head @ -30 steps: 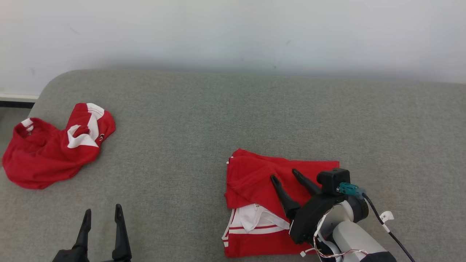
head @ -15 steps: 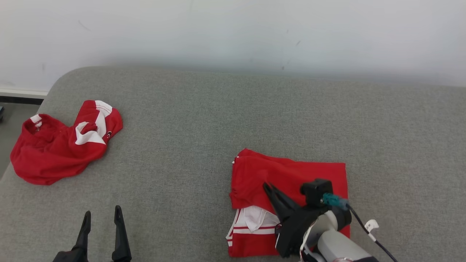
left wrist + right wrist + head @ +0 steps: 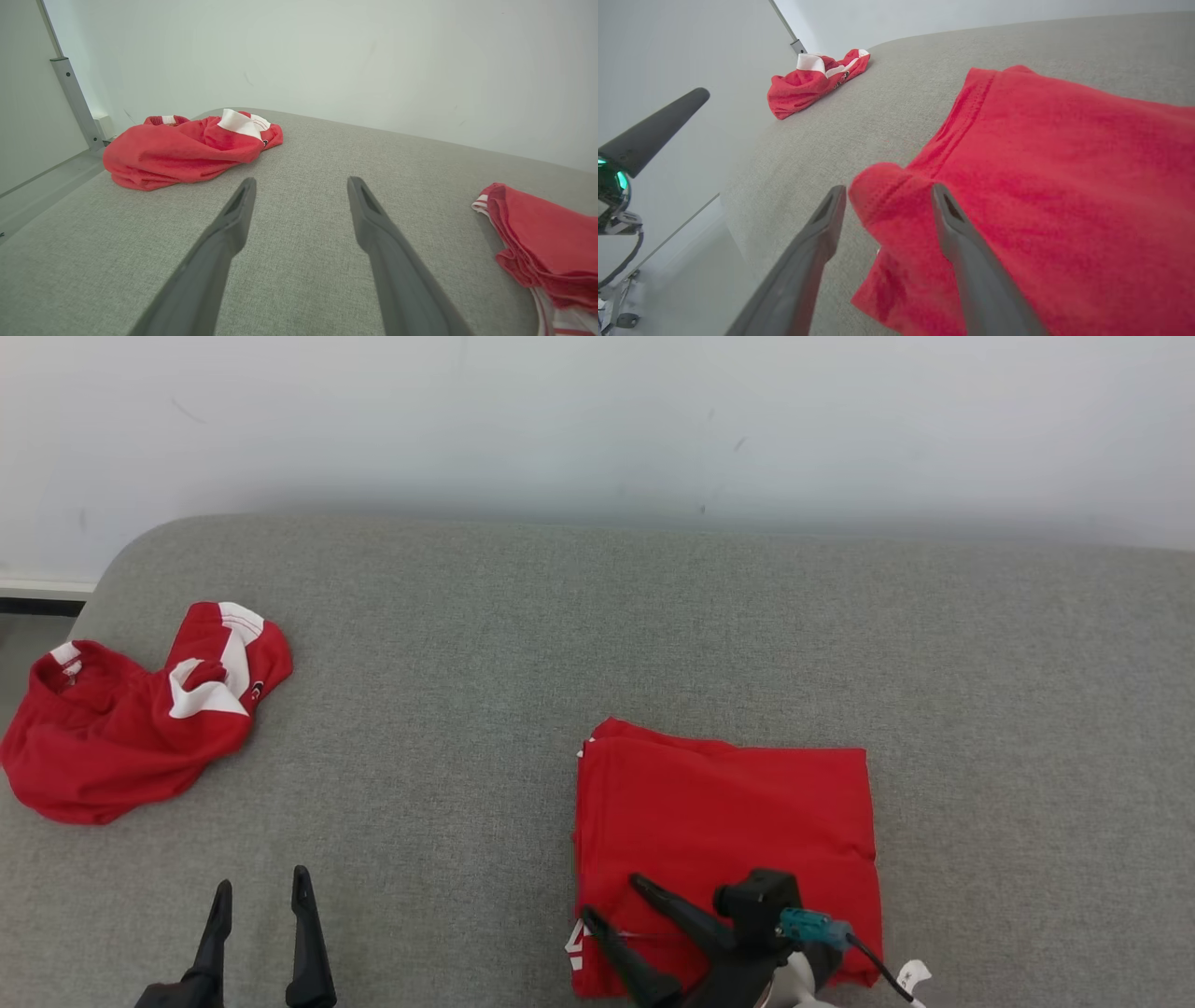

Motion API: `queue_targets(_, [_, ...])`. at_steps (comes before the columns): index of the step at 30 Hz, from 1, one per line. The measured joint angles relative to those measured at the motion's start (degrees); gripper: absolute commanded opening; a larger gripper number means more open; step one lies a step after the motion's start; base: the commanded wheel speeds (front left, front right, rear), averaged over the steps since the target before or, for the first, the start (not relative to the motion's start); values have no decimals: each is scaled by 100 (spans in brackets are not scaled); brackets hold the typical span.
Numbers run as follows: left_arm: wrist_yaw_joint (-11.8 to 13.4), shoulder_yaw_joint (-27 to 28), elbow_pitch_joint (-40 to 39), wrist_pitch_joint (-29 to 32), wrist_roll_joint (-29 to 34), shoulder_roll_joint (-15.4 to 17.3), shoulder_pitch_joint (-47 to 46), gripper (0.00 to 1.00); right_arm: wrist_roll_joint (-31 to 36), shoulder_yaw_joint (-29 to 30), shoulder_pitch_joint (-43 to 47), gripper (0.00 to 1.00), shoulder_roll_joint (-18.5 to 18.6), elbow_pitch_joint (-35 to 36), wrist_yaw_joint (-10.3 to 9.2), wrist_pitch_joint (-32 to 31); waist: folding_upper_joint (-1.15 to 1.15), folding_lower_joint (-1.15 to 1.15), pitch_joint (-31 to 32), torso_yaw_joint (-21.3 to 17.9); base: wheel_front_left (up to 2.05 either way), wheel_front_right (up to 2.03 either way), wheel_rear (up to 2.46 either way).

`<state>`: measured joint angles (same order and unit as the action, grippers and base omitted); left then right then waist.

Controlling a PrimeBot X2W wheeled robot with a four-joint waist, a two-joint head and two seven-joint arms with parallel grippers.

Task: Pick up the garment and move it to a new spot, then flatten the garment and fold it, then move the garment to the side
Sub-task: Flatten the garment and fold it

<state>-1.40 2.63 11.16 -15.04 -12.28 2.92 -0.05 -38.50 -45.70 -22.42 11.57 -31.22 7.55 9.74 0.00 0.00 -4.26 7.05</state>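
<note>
Right fingers point(image 3: 826, 224), parted, straddle a hump of the garment point(image 3: 1064, 186) in the wrist view; left fingers point(image 3: 236, 219) spread, empty.

Your left gripper point(image 3: 301, 183) hangs wide open over the grey cushion point(image 3: 383, 154). Crumpled red garment point(image 3: 177, 151) near its far left corner, folded red garment point(image 3: 546, 238) near its middle.

Left pincer point(image 3: 260, 881), right pincer point(image 3: 611, 896): both spread.
</note>
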Motion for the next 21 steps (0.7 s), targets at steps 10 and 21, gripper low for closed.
queue_targets(10, [-10,78,3,0,1,-1,10,100,-148,258,247,100,320,506,0,412,0,0,36,-86,0,0,0])
queue_targets(21, [-64,208,-70,0,167,0,63,100,943,2401,838,100,103,1299,0,537,0,0,92,-353,0,0,0])
